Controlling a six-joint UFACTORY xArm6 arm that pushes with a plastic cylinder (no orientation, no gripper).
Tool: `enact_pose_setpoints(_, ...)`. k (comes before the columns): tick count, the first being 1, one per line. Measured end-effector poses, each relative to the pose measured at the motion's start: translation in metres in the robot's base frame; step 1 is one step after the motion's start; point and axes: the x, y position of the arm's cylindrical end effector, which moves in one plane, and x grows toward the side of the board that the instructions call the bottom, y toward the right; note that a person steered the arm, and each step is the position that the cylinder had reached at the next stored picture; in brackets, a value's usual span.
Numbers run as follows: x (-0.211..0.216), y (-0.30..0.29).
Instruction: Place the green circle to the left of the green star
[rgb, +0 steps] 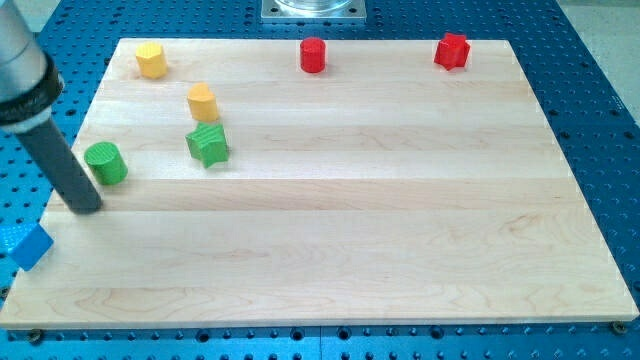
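Observation:
The green circle (105, 163) sits on the wooden board near its left edge. The green star (208, 145) stands to the circle's right and a little higher in the view, with a clear gap between them. My tip (88, 207) rests on the board just below and left of the green circle, close to it; I cannot tell if they touch. The dark rod rises from there toward the view's top left.
A yellow block (203, 101) stands just above the green star, another yellow block (151, 60) at the top left. Two red blocks (314, 55) (452, 50) sit along the top edge. A blue block (31, 247) lies on the board's left edge (60, 215).

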Motion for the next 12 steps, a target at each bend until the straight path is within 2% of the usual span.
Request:
enact_pose_setpoints(1, -0.001, -0.035)
enact_pose_setpoints(2, 0.019, -0.004)
enact_pose_setpoints(3, -0.022, 0.040)
enact_pose_setpoints(4, -0.059, 0.018)
enact_pose_setpoints(5, -0.059, -0.016)
enact_pose_setpoints(6, -0.053, 0.023)
enact_pose_setpoints(7, -0.099, 0.036)
enact_pose_setpoints(8, -0.112, 0.003)
enact_pose_setpoints(9, -0.111, 0.066)
enact_pose_setpoints(10, -0.162, 0.062)
enact_pose_setpoints(11, -0.191, 0.037)
enact_pose_setpoints(12, -0.187, -0.012)
